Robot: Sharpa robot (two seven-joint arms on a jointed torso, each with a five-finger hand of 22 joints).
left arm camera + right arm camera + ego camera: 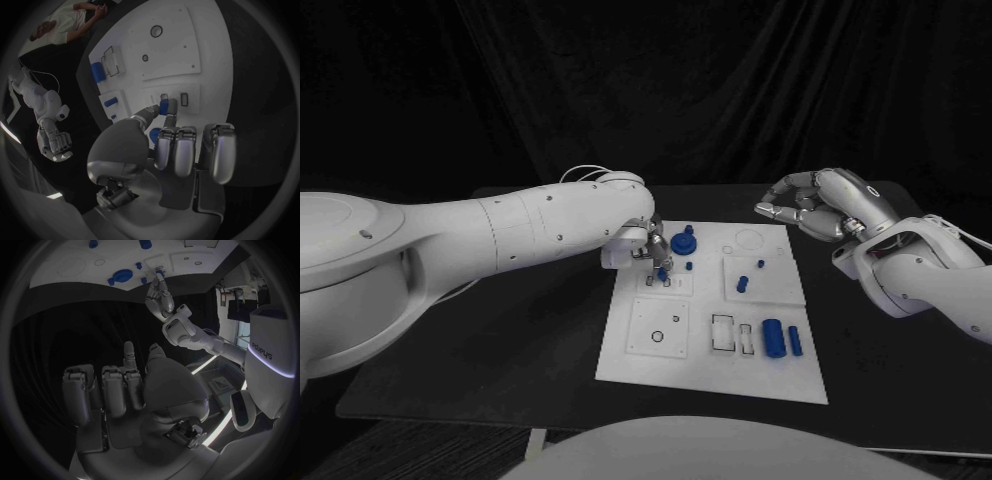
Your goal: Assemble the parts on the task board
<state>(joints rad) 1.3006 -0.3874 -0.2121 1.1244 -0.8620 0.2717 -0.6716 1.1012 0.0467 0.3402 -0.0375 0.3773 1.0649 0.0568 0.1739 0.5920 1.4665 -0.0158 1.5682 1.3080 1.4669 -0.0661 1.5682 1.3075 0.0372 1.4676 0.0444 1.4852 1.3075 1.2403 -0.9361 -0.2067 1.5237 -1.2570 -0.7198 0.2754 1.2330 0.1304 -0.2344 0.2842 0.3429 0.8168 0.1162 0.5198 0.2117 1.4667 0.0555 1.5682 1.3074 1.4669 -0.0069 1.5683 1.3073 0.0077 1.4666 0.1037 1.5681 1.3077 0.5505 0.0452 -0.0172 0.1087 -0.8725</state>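
At ten o'clock on the task board (678, 365), a small blue part (164, 106) is pinched by the left hand (651, 256) over a slot (seating cannot be told). It should be kept upright and pressed straight down. At two o'clock, the right hand (816, 204) is held curled, empty, off the board.

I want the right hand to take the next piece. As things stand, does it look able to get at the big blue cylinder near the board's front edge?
Probably yes. The right hand hangs curled and empty beyond the board's far right corner, and the blue cylinder lies uncovered on the task board. The left hand works farther left.
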